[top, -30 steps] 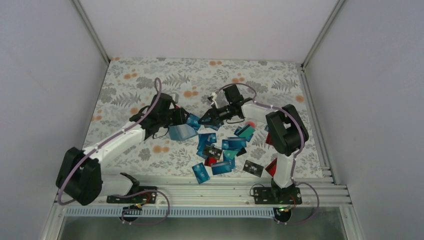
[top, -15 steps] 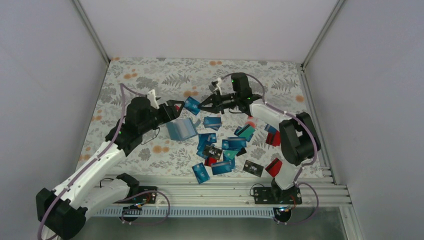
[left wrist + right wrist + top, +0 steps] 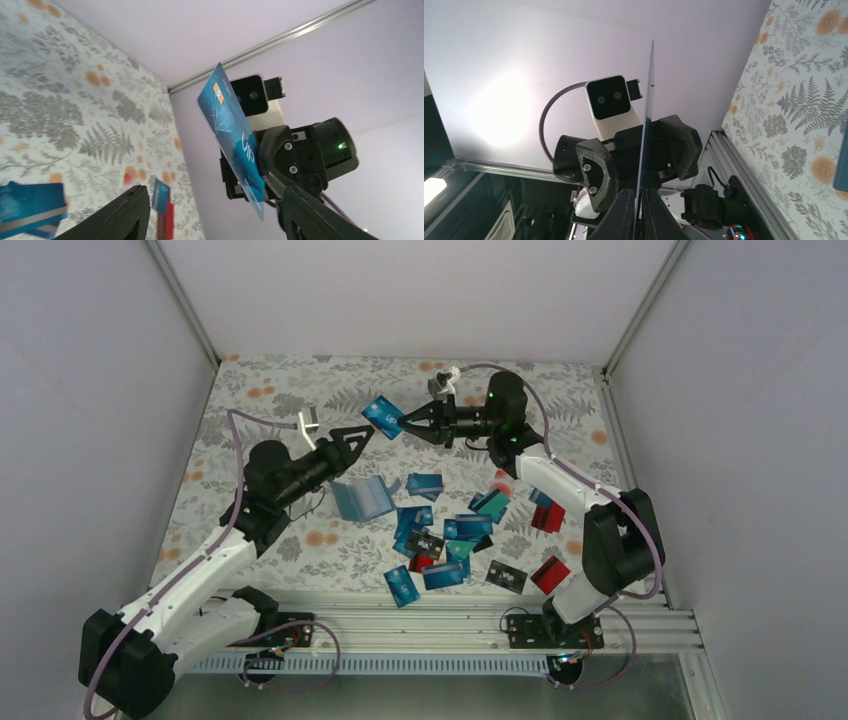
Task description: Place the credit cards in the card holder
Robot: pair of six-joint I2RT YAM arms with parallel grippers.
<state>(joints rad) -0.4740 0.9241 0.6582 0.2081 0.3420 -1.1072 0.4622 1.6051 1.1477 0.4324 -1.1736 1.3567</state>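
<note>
A white-walled enclosure is seen around a surface (image 3: 290,390) covered with a matte cloth printed in grey ferns and orange blossoms. Raised above it, a blue card (image 3: 382,417) is pinched by one short edge in the right end effector (image 3: 403,424), whose fingers are clenched on it. The card is thin, rigid and glossy, with a gold chip and pale print shown in the left wrist view. Directly opposite, the left end effector (image 3: 354,443) is held released, its black fingers spread wide with nothing between them, and the card's free end is placed just ahead of that gap.

Down on the surface, just beside the left end effector, the card holder (image 3: 362,497) is lying flat. It is a soft dull-blue wallet that appears to be folded open, though its pockets cannot be made out from overhead. The other cards (image 3: 445,540) are scattered in an overlapping heap on the near side of the right end effector, mostly blue and teal, some red or black.

A handover seems to be intended. The slick plastic could be dropped if the right fingers were opened before the left ones were closed. A skewed grip could be produced by the card's tilt. The limp holder, gripped by nothing, could be pushed along the cloth or folded shut when a card is pressed into a pocket.
</note>
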